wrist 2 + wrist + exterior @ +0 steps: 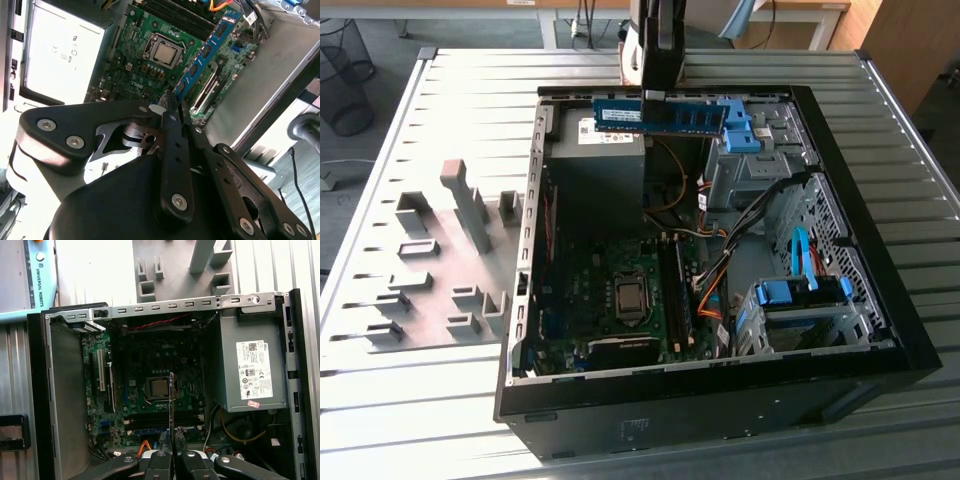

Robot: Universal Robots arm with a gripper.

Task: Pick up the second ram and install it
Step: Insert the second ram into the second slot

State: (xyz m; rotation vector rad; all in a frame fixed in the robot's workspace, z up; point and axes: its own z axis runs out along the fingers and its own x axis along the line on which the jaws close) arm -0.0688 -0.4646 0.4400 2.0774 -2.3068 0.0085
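Observation:
The second ram is a slim blue stick with black chips. It hangs level above the far end of the open computer case, over the power supply. My gripper is shut on it near its middle, from above. In the second wrist view the ram runs out from my gripper over the motherboard. In the first wrist view the ram shows edge-on as a thin line above my gripper. It is turned crosswise to the memory slots. The memory slots lie well below the stick.
The grey power supply fills the case's far corner on the exterior view's left. Blue drive brackets stand on that view's right, with orange cables beside the slots. A grey holder fixture stands on the slatted table outside the case.

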